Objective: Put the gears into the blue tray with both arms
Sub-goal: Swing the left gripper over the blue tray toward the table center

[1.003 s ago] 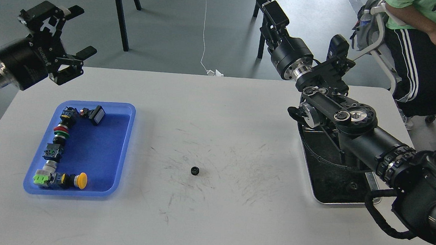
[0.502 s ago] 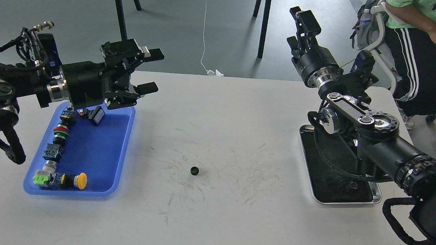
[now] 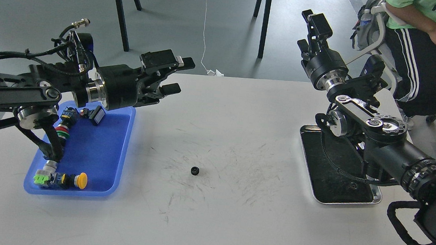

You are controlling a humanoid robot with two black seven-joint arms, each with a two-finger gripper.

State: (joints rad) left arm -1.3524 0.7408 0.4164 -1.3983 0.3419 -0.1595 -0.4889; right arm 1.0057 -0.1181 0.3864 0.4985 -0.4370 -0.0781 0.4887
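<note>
Change: left hand (image 3: 178,75) has moved further right, past the blue tray (image 3: 119,169); right hand (image 3: 316,22) shifted slightly right.
Gear (image 3: 194,171): lies flat on the tabletop (image 3: 209,224), below-right of the left hand, well apart.
Second gear (image 3: 352,186): on the silver tray (image 3: 378,199).
Left hand: fingers spread, empty, pointing right.
Right hand: raised; open and empty.

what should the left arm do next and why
Probably swing the open left pincer toward the gear lying on the bare table and lower over it: the pincer holds nothing, sits far behind it, and the gear is outside the blue tray.
</note>
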